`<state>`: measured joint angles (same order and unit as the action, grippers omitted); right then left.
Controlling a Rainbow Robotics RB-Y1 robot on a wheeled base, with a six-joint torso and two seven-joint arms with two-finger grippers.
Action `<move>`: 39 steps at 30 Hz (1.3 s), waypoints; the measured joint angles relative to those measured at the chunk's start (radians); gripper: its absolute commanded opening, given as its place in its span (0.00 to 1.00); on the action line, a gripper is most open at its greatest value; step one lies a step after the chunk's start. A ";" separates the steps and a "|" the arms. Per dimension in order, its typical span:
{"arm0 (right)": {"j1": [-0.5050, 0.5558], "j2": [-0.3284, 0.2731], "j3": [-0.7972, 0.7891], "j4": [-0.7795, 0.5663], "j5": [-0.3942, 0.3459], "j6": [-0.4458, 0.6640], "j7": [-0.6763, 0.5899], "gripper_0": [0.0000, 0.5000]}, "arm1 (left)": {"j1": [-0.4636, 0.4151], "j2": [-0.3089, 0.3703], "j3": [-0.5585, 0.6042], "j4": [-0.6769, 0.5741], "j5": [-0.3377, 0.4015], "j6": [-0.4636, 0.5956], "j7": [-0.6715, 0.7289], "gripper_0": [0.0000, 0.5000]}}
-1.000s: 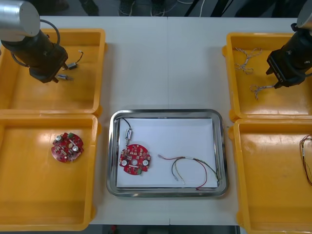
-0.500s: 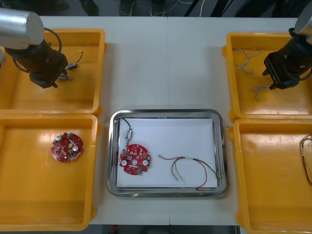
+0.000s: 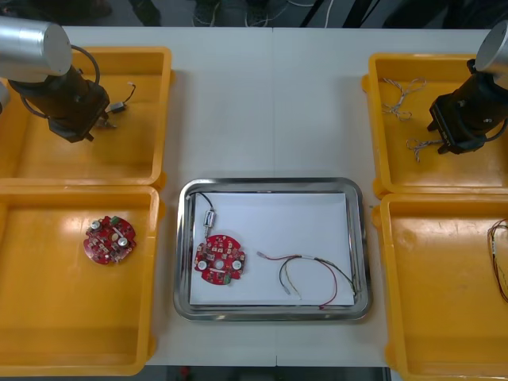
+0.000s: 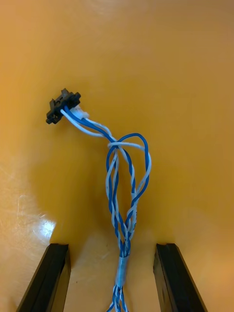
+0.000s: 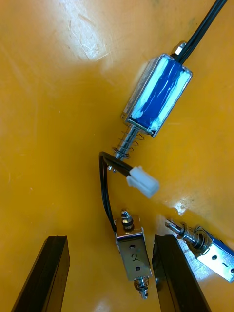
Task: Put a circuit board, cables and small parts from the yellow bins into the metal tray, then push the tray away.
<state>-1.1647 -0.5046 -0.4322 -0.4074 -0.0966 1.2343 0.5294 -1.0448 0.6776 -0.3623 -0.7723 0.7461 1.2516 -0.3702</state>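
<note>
Twisted blue and white cable lay on the floor of the far yellow bin on the robot's right. Its bundled stem ran between the two fingers of the right gripper and out away from them. It looped and ended in a small black connector set off to one side. The right gripper's fingers stood apart with nothing in them, one on each side of the stem. Closing them would likely pinch across the cable's long axis, and this arm was plainly the nearer one. A second twisted cable lay farther back in the same bin, apart from the first.

In the far left bin, the left gripper was also spread and empty over a cluster of small metal parts. The part marked 2 sat between the fingers with its length running along them, close against one finger and well off the other. A black lead curved from it to a white plug. A larger blue-faced part lay beyond it, and a third part sat just outside the nearer finger, where it might get nudged.

The metal tray between the bins already held a circuit board, a small part and loose coloured cables. Another board rested in the near left bin
</note>
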 measured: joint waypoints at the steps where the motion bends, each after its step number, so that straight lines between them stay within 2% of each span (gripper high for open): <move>1: 0.000 0.000 0.000 0.000 0.000 -0.001 0.000 1.00 | 0.000 0.000 0.000 0.000 0.000 -0.001 0.000 1.00; 9: 0.000 0.000 0.000 0.000 0.000 -0.002 -0.001 1.00 | 0.000 -0.003 -0.044 0.001 -0.001 -0.036 0.000 1.00; 10: 0.000 0.000 0.000 0.000 0.000 -0.002 -0.001 0.81 | 0.000 -0.003 -0.052 0.001 -0.001 -0.036 0.000 1.00; 11: 0.000 0.000 0.000 0.000 0.000 -0.002 -0.002 0.48 | 0.000 -0.003 -0.056 0.001 -0.001 -0.036 0.000 1.00; 12: 0.000 0.000 0.000 -0.001 -0.001 -0.003 -0.002 0.33 | 0.000 -0.003 -0.058 0.001 -0.001 -0.036 0.000 1.00; 13: 0.000 0.000 0.000 -0.001 -0.002 -0.005 -0.002 0.10 | 0.000 -0.003 -0.058 0.001 -0.001 -0.036 0.000 1.00; 14: 0.000 0.000 0.000 -0.001 -0.002 -0.006 -0.002 0.00 | 0.000 -0.003 -0.058 0.001 -0.001 -0.036 0.000 1.00; 21: 0.004 0.001 0.000 -0.001 -0.023 -0.022 -0.004 0.00 | 0.000 -0.003 -0.058 0.001 -0.001 -0.036 0.000 1.00; 22: 0.005 0.001 0.000 -0.002 -0.025 -0.023 -0.004 0.00 | 0.000 -0.003 -0.058 0.001 -0.001 -0.036 0.000 0.94; 23: 0.005 0.001 0.000 -0.002 -0.025 -0.024 -0.004 0.00 | 0.000 -0.003 -0.058 0.001 -0.001 -0.036 0.000 0.73; 24: 0.006 0.001 0.000 -0.003 -0.026 -0.024 -0.004 0.00 | 0.000 -0.003 -0.058 0.001 -0.001 -0.036 0.000 0.00; 31: 0.010 0.001 0.067 -0.034 -0.031 -0.009 -0.004 0.00 | 0.000 -0.003 -0.058 0.001 -0.001 -0.036 0.000 0.00; 39: 0.033 0.001 0.102 -0.178 -0.032 0.164 -0.004 0.00 | 0.000 -0.003 -0.058 0.001 0.002 -0.036 -0.001 0.00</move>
<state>-1.1321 -0.5040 -0.3305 -0.5849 -0.1282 1.3981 0.5257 -1.0447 0.6749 -0.4207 -0.7716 0.7477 1.2157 -0.3707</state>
